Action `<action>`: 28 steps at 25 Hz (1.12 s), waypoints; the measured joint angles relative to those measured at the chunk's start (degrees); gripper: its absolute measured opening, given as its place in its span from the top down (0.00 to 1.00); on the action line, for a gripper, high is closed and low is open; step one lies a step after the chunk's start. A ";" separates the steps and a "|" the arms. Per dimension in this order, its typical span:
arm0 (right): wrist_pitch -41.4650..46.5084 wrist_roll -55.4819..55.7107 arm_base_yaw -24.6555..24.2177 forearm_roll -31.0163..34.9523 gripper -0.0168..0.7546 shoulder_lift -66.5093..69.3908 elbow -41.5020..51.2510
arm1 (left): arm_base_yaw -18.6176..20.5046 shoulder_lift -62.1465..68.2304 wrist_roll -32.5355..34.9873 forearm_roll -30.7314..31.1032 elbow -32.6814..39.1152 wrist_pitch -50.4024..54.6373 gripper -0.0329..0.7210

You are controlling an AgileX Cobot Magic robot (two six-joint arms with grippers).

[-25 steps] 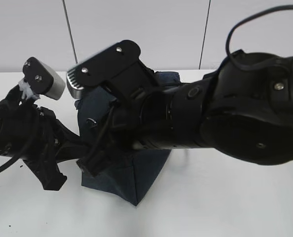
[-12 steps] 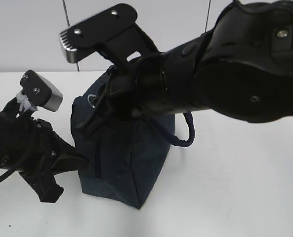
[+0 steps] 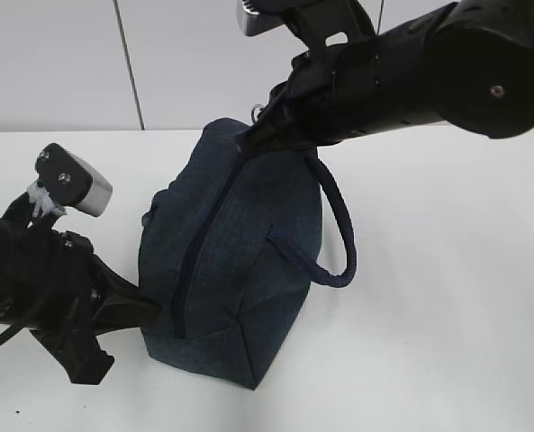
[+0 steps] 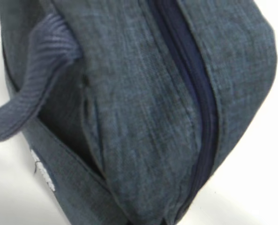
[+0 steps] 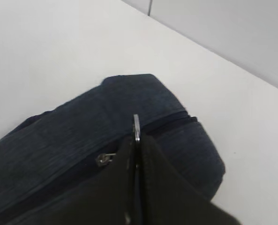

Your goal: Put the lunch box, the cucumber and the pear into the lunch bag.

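Note:
The dark navy lunch bag (image 3: pixel 239 261) stands on the white table with its zipper (image 3: pixel 190 270) closed along the top; the left wrist view shows it close up (image 4: pixel 143 117). My right gripper (image 3: pixel 253 137) is at the bag's far end, shut on the metal ring pull (image 5: pixel 136 125); its fingers (image 5: pixel 150 164) are pressed together. My left gripper (image 3: pixel 151 309) is at the bag's near lower end, seemingly pinching the fabric; its fingers are hidden in the left wrist view. The lunch box, cucumber and pear are out of view.
One looped handle (image 3: pixel 339 234) hangs down the bag's right side; the other (image 4: pixel 31 93) lies on the left side. A white wall runs behind the table (image 3: pixel 447 297).
My right arm has risen and moved from the bag's near end to its far end with the ring pull. The bag now stands taller and uncovered. The left arm has barely moved.

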 joint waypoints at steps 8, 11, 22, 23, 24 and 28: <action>-0.15 0.00 -6.73 0.11 0.97 7.29 -3.94 | 0.00 -5.06 -5.83 4.13 1.39 -2.05 0.98; -0.04 0.00 -7.67 0.58 0.97 7.39 -3.94 | 0.00 -5.87 -7.97 5.75 1.87 -2.59 0.98; 1.25 0.00 -7.89 0.81 0.97 7.39 -4.07 | 0.00 -7.12 -10.13 6.16 1.88 -2.34 0.93; 1.25 0.00 -8.02 0.81 0.97 7.41 -4.10 | 0.00 -7.90 -10.33 6.23 1.93 -1.99 0.88; 1.36 0.00 -8.02 0.81 0.97 7.51 -4.20 | 0.00 -8.92 -10.70 6.29 2.01 -1.85 0.81; 1.36 0.00 -8.02 0.81 0.97 7.51 -4.20 | 0.00 -14.33 -11.73 7.02 2.27 -1.55 0.62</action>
